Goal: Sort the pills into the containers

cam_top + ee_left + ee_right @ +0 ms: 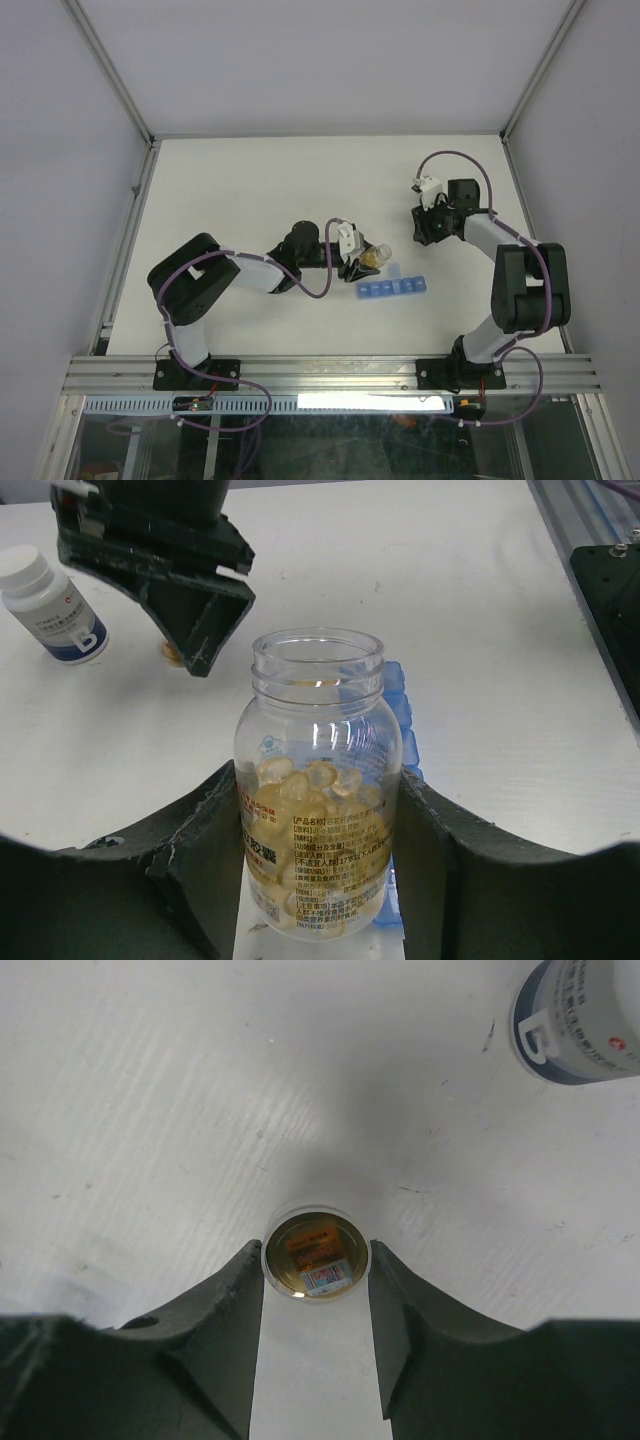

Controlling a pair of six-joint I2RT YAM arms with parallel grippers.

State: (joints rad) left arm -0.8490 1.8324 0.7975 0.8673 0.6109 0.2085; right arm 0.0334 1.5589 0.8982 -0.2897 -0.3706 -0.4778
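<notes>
I read a big white "B" on the dark band of the white-capped bottle. Label on the clear bottle: small Chinese print, too fine to read. Sticker on the round lid: barcode, illegible.

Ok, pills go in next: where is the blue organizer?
The organizer lies right of centre in the top view, beside the open bottle in the left gripper.

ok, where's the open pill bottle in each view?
Top external: open pill bottle at centre, in the left hand, just above-left of the blue organizer.
Left wrist: lower centre, between that hand's fingers.
Right wrist: not in it.
Shared landmark: the right hand, holding a round cap, shows in all three.
</notes>
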